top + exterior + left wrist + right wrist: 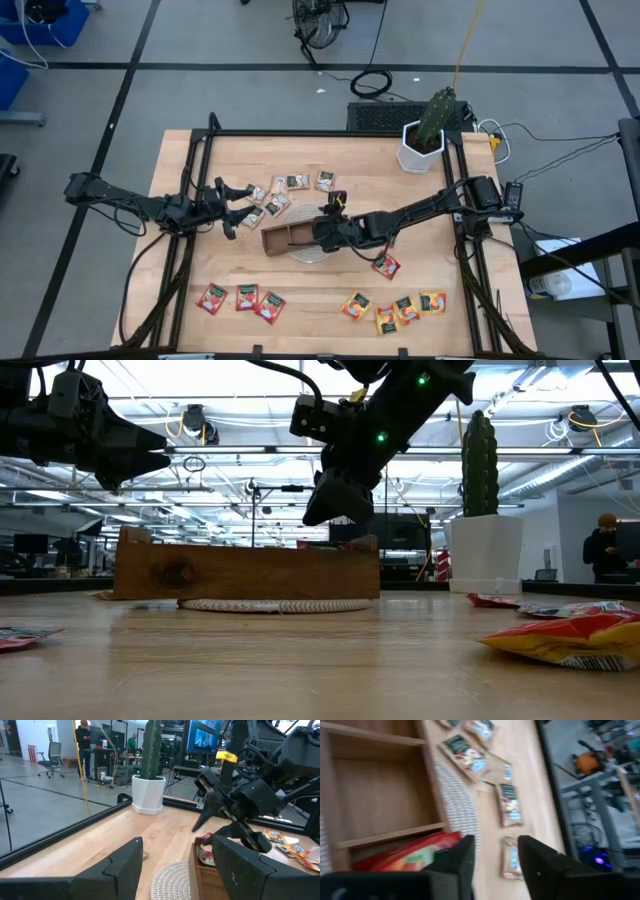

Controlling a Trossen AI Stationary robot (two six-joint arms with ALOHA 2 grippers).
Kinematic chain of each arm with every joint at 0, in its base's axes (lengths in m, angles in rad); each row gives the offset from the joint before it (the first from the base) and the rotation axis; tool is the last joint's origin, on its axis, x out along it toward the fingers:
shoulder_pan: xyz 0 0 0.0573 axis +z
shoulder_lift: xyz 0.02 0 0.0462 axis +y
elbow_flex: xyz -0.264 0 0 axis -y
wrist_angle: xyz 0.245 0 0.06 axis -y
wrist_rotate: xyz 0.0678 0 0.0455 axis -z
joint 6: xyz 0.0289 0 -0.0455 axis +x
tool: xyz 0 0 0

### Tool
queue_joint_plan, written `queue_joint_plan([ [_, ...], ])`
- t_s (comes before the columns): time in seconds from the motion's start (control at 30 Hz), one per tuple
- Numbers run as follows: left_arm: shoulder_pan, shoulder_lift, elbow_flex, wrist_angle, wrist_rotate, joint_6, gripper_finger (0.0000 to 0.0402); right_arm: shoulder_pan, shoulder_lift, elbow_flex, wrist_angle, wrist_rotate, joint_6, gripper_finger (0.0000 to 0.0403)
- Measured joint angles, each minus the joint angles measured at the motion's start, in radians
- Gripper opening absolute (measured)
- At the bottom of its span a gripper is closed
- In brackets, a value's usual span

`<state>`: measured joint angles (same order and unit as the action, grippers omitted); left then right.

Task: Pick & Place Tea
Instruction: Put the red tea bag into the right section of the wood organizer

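Red sachet in tray: one red tea sachet (412,854) lies in the end compartment of the wooden tray (290,237), the compartment nearest the right arm; it also shows there in the left wrist view (205,854).
Right gripper: the right gripper (327,232) hangs just over that end of the tray, above the red sachet; its fingers (456,857) stand apart with nothing between them, clear of the sachet.
Tray: it rests on a round woven mat (312,254) near the middle of the worktop (190,270); the other two compartments seen from the right wrist hold nothing.
Beige sachets: a loose cluster (285,190) lies just beyond the tray, on the far side from the front edge, between the tray and the left gripper.
Other red sachets: three (240,299) lie in a row toward the front-left of the tray; two more (386,265) lie to the right of the tray.
Orange-yellow sachets: a group (395,308) lies toward the front-right of the tray.
Left gripper: the left gripper (236,204) waits to the left of the tray, near the beige cluster, its fingers (120,870) wide and empty.
Cactus: a potted cactus (428,130) stands at the far right corner, well apart from the tray.
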<state>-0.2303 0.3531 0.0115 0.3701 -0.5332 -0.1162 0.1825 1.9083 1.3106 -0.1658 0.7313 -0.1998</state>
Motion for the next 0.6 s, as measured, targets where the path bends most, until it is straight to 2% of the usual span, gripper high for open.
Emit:
queue_joint_plan([
  [0.13, 0.000, 0.000, 0.000, 0.000, 0.000, 0.000, 0.0239, 0.012, -0.009, 0.000, 0.006, 0.081, -0.011, 0.0178],
  [0.2, 0.000, 0.000, 0.000, 0.000, 0.000, 0.000, 0.0239, 0.019, -0.028, 0.000, 0.009, 0.057, -0.026, 0.0178],
  [0.27, 0.000, 0.000, 0.000, 0.000, 0.000, 0.000, 0.0239, 0.022, -0.049, 0.000, 0.001, -0.041, -0.027, 0.0166],
  [0.43, 0.000, 0.000, 0.000, 0.000, 0.000, 0.000, 0.0239, -0.029, -0.076, 0.000, -0.060, -0.440, 0.117, 0.0111],
  [0.5, 0.000, 0.000, 0.000, 0.000, 0.000, 0.000, 0.0239, -0.049, -0.077, 0.001, -0.123, -0.496, 0.145, 0.0079],
  [0.6, 0.000, 0.000, 0.000, 0.000, 0.000, 0.000, 0.0239, -0.067, -0.076, 0.000, -0.228, -0.497, 0.150, 0.0017],
])
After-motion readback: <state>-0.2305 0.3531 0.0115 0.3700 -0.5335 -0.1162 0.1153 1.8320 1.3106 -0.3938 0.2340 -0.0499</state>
